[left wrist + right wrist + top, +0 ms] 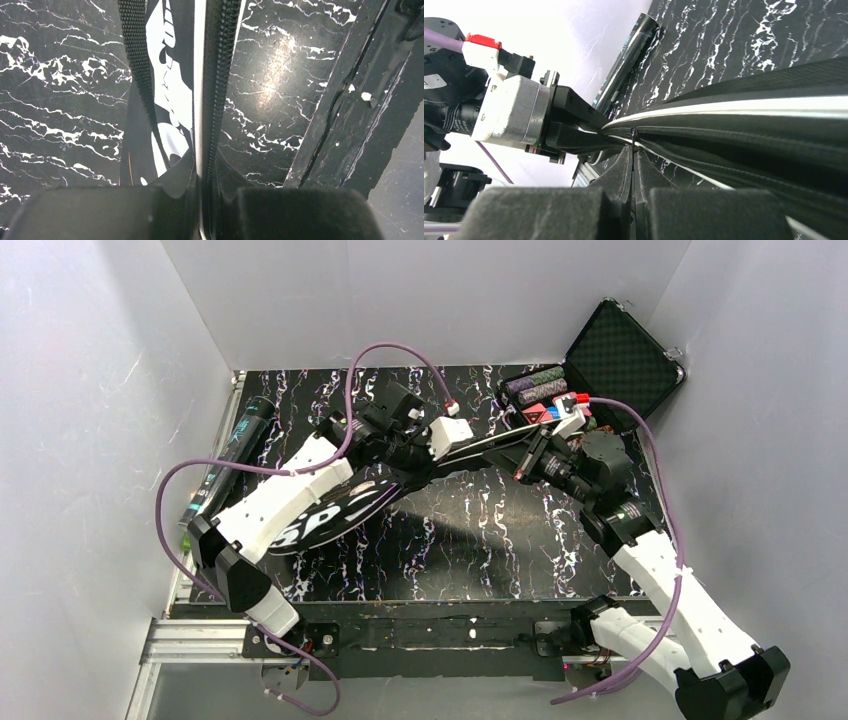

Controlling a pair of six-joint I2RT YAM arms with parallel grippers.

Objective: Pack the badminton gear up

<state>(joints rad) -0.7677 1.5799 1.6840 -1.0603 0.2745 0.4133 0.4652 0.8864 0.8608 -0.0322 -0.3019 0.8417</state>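
We judge ourselves midway: left hand and right hand each pinch the bag at its zip, the tube lying unpacked on the desk.

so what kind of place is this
Probably a robot lab test cell: plain white walls enclose a black marbled tabletop, with a left arm and right arm mounted at its near edge by an aluminium rail.

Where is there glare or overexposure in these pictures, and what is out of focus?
Left wrist view: a glare spot on the table; the left gripper at the bottom is dark and soft. Right wrist view: the white wall is washed out, the right gripper near the lens is blurred, the bag is sharp. Top view: evenly lit, a faint sheen on the table.
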